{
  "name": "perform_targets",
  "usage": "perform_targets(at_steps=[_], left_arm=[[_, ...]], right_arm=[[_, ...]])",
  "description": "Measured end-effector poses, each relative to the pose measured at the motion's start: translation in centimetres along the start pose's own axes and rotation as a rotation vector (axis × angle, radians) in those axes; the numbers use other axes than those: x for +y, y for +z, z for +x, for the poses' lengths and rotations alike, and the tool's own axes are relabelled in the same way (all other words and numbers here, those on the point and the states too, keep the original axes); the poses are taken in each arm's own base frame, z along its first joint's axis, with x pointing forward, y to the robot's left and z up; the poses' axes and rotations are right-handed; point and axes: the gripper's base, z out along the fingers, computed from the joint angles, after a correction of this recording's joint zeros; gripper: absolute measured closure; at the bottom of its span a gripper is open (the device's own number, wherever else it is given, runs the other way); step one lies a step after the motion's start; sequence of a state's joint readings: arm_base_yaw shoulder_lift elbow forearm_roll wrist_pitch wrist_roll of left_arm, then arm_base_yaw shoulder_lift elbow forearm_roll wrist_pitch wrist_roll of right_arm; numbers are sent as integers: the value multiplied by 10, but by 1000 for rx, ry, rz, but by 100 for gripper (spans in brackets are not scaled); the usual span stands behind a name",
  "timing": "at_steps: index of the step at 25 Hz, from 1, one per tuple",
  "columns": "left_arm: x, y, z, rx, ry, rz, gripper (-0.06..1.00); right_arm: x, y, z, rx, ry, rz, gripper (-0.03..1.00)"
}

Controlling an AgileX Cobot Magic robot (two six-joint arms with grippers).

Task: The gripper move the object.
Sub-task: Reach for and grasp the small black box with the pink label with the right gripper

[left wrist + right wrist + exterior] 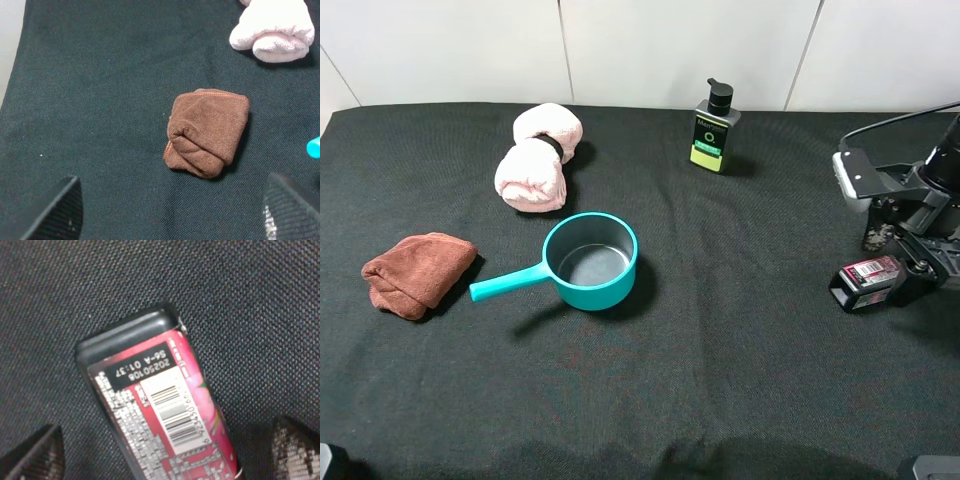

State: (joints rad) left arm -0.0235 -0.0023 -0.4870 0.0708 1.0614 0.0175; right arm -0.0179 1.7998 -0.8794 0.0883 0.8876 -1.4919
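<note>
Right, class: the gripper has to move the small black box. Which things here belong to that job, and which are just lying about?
Job: right gripper; black box with pink-and-white label.
Lying about: teal saucepan; black pump bottle; rolled pink towel; folded brown cloth.

The only print that reads clearly stands on the black box, seen close in the right wrist view: a dark strip on its pink-and-white label carries white characters, "20250108" and beside it "S6-A 01:37", shown upside down in that view. A barcode next to the strip has digits beginning "6 923450"; the rest is cut off. The dense white small print around it is too fine to read. In the exterior view the pump bottle, upper middle of the frame, bears a green ring-shaped mark on its label, with a line of lettering above it too blurred to make out.
</note>
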Motion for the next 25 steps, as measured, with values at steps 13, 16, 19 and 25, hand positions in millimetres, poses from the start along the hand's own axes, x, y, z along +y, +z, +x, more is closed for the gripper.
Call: perform_targets(at_steps=[13,16,19,25], left_arm=[[0,0,0,0,0,0,18],[0,0,0,0,0,0,18],[0,0,0,0,0,0,18],[0,0,0,0,0,0,18]], right_arm=[[-2,0,-1,-7,-9,20,35],[-2,0,-1,-8,-9,25,35],[-2,0,-1,-8,-9,24,35],[-2,0,-1,-8,-9,26,35]])
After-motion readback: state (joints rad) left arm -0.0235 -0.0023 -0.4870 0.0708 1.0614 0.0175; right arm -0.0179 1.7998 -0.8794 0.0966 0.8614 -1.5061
